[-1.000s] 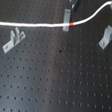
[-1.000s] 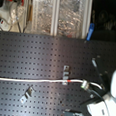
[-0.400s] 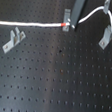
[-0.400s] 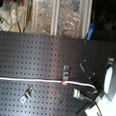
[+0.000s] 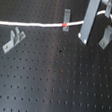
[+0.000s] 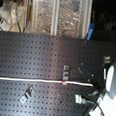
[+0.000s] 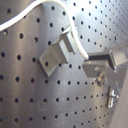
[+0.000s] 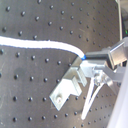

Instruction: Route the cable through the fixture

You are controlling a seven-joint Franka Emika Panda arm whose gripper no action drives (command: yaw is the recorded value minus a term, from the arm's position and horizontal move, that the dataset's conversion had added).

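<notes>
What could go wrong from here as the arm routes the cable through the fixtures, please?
The cable lies taut beside the middle fixture, its red band level with it; more pull could drag it past instead of seating it. At the right fixture, the pincer is close and might knock it.

White cable (image 5: pixel 30 25) on a black surface (image 5: pixel 53 87)

The cable carries one red band (image 5: pixel 64 26); the surface is dotted with regular holes; the fixtures (image 5: pixel 13 39) are grey metal.

cable (image 5: pixel 30 25) cut by frame edge, end effector (image 5: pixel 97 16) blurred
</notes>
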